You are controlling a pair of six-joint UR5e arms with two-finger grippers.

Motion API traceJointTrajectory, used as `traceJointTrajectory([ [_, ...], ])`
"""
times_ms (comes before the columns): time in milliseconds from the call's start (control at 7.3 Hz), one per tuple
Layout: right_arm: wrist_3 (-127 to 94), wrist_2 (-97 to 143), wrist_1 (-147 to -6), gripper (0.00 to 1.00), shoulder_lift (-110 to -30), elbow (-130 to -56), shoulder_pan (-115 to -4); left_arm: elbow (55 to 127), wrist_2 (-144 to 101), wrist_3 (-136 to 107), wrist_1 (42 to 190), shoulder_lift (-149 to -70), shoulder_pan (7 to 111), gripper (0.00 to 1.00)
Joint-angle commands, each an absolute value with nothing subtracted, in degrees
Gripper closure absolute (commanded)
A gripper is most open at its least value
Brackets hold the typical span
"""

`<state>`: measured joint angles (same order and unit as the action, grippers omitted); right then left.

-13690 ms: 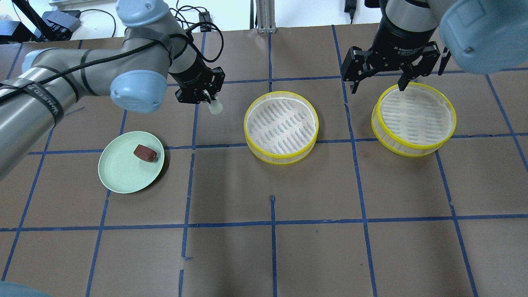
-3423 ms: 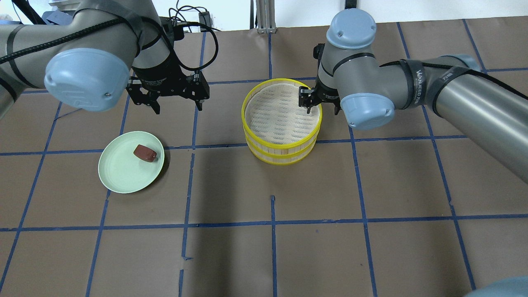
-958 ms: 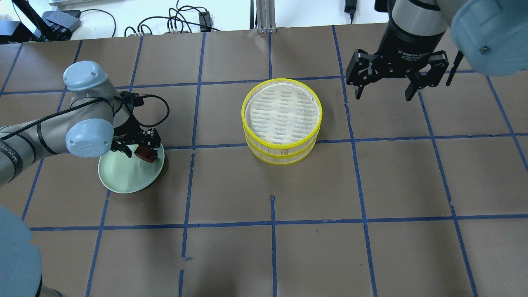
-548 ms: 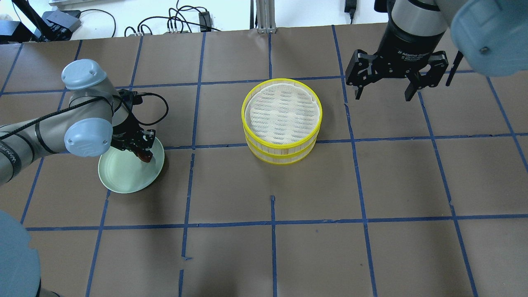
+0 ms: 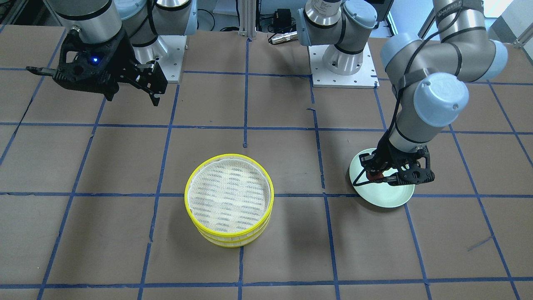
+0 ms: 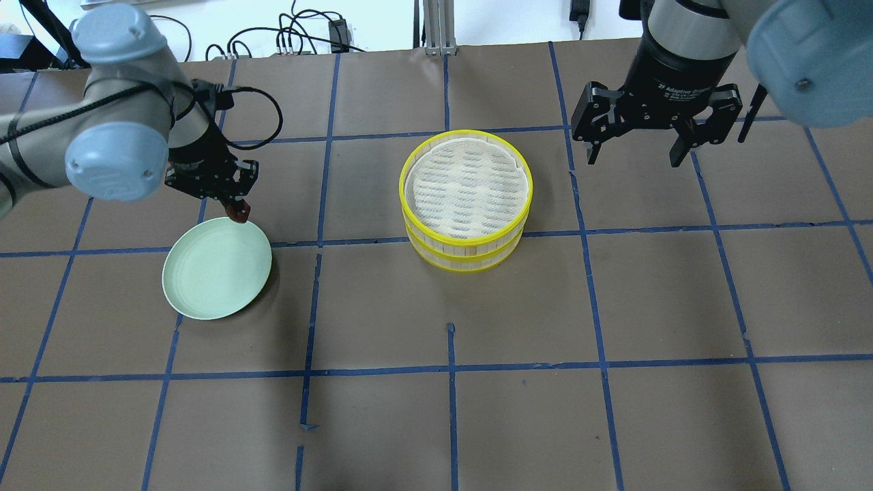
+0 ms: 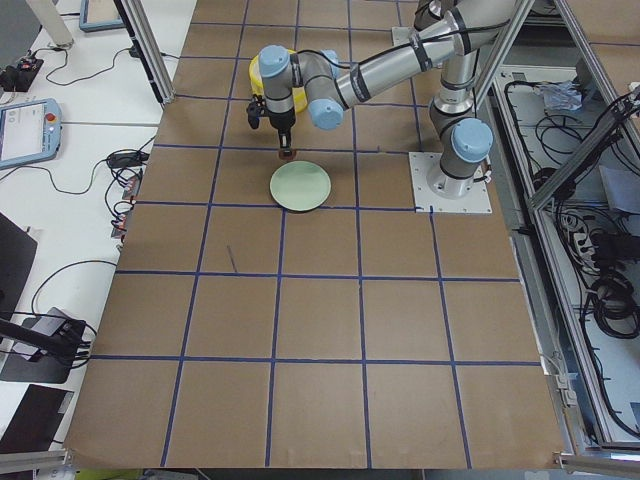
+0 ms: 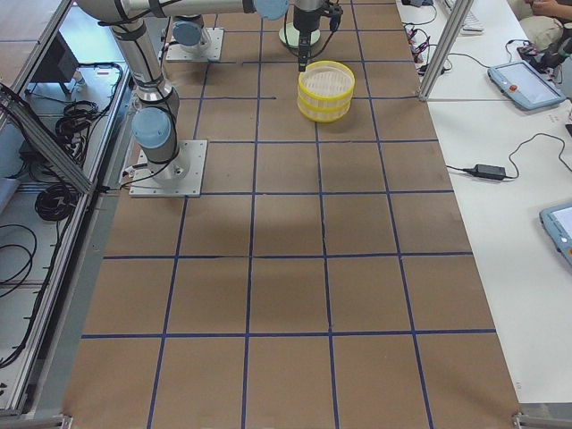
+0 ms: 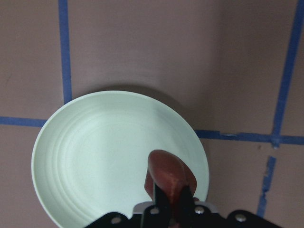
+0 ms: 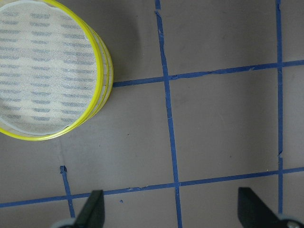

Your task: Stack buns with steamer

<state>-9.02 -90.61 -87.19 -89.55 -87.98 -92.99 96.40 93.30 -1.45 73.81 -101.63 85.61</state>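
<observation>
- Left end effector (image 6: 232,203): jaws narrow, clamped on the reddish-brown bun (image 6: 238,216). The wrist view shows the bun (image 9: 168,178) pinched between the fingers, its rounded end poking out past them.
- The bun hangs over the green plate (image 6: 204,279). It looks well clear of the surface.
- The plate (image 9: 95,156) has nothing else on it.
- Steamer (image 6: 466,256): two yellow-rimmed tiers, one on top of the other, mid-table and well apart from the plate. The top tier's slatted floor is bare.
- White bun: not in sight anywhere. It could be shut inside the lower tier, but I cannot tell from here.
- Right end effector (image 6: 633,160): jaws spread wide, holding nothing. It hovers above the table beyond the steamer on the robot's right side.

Progress, my reading: the tiers are stacked and the brown bun is in the grip, so this is well past halfway. What's left is to carry the bun across to the steamer, lower it into the top tier and let go. No lid in view.
</observation>
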Motion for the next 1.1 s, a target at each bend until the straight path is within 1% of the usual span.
traceJointTrajectory([
  [0,-8.8,-90.6,-87.2,0.0,-89.8,-88.0,-93.0,86.9,87.0,-15.7,80.9,-101.3,94.7,0.99],
  [274,-8.8,-90.5,-87.2,0.0,-89.8,-88.1,-93.1,86.5,76.9,-26.6,78.6,-103.0,101.3,0.98],
  [411,-8.9,-90.5,-87.2,0.0,-89.8,-88.1,-93.1,86.7,71.2,-31.1,74.7,-106.1,103.3,0.98],
  [685,-8.9,-90.6,-87.2,0.0,-89.8,-88.1,-93.1,86.7,71.5,-32.1,67.4,-111.4,106.3,0.96],
  [821,-8.9,-90.6,-87.2,0.0,-89.8,-88.1,-93.0,86.8,71.5,-32.1,66.5,-113.1,106.9,0.91],
  [958,-8.9,-90.6,-87.2,0.0,-89.8,-88.0,-93.1,86.8,71.5,-32.1,66.4,-113.3,107.0,0.78],
])
